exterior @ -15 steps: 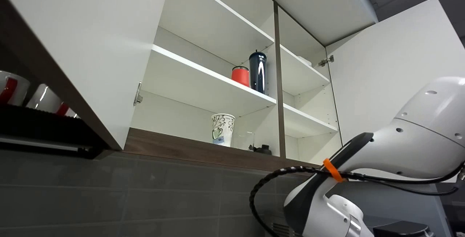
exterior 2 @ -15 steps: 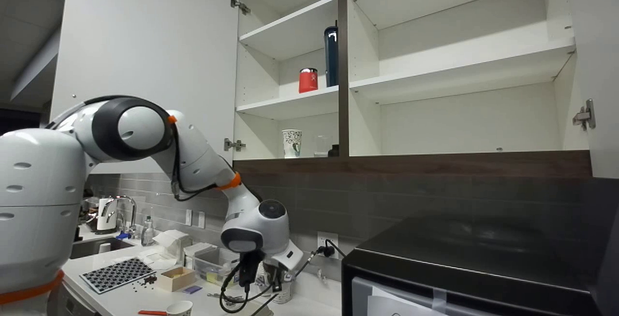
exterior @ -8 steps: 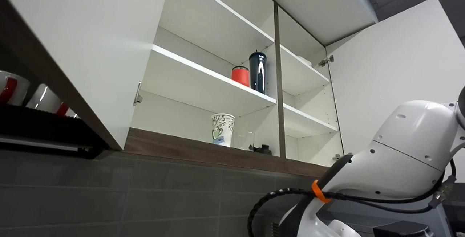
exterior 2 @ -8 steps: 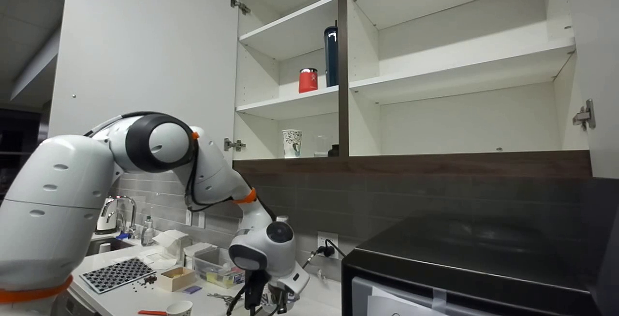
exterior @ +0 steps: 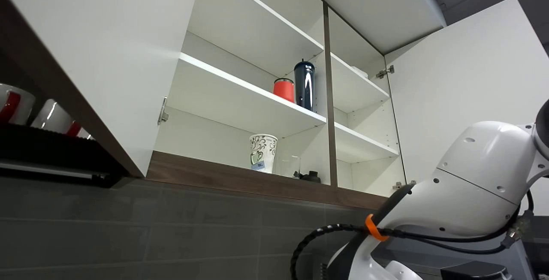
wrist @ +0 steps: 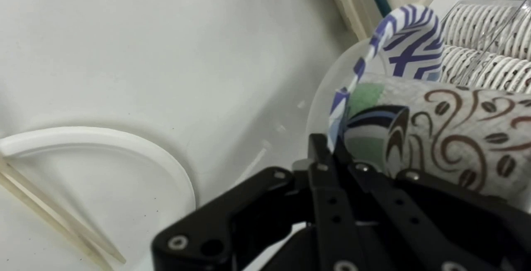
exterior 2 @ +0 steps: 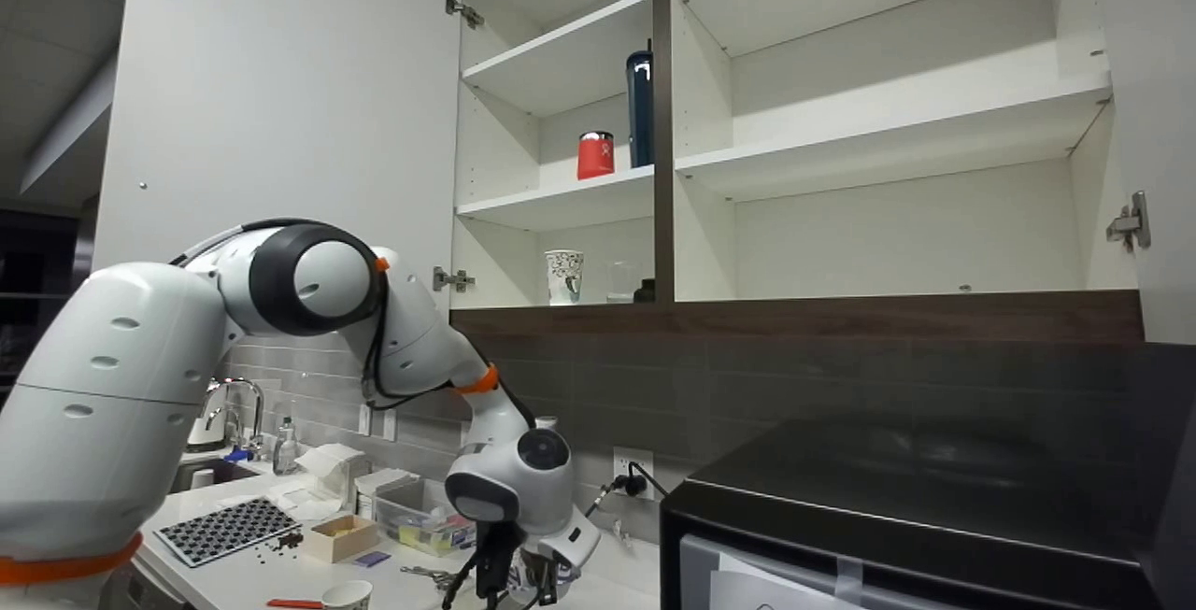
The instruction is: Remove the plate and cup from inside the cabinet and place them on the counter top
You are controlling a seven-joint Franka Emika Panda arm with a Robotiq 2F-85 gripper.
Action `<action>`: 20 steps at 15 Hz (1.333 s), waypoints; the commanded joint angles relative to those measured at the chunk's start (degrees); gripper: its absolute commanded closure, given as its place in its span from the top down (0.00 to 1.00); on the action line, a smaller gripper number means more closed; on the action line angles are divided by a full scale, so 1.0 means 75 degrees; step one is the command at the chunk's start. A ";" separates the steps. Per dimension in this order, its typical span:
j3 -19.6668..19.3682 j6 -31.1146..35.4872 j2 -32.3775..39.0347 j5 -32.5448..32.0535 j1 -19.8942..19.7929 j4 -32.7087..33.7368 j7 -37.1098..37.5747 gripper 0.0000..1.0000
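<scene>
The white cabinet (exterior 2: 897, 317) stands with its doors open. The white patterned cup (exterior: 263, 153) stands upright on its bottom shelf and also shows in an exterior view (exterior 2: 564, 276). My gripper (wrist: 330, 148) is low over the counter (exterior 2: 612, 582), below the cabinet. Its fingertips are closed on the rim of the plate (wrist: 408, 53), a white dish with blue-purple blotches, which is tilted. The fingers hide part of the plate, and I cannot tell if it touches the counter. In an exterior view the gripper (exterior 2: 540, 573) shows small and at the bottom edge.
A brown-patterned paper cup (wrist: 468, 138) and stacked cups (wrist: 485, 63) lie close right of my fingers. A white round plate with chopsticks (wrist: 137, 142) is at left. A black microwave (exterior 2: 897, 498) stands beside the arm. A red tumbler (exterior 2: 595, 155) and dark bottle (exterior 2: 640, 110) are on a shelf.
Over the first half second the arm and gripper move down, and to the right in an exterior view. Since then they have barely moved. The cabinet contents have not moved.
</scene>
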 commanded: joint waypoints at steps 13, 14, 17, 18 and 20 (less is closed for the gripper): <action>0.0046 -0.1235 0.2168 0.0154 -0.0763 0.0806 -0.2706 0.01; 0.0038 -0.1243 0.2289 0.0094 -0.0748 0.0867 -0.2705 0.01; -0.0092 -0.1336 0.2327 -0.0412 -0.0653 0.0814 -0.2538 0.29; -0.0106 -0.1272 0.2213 -0.0722 -0.0670 0.0705 -0.2416 0.36; -0.0194 -0.1239 0.2038 -0.1340 -0.0681 0.0551 -0.2237 0.51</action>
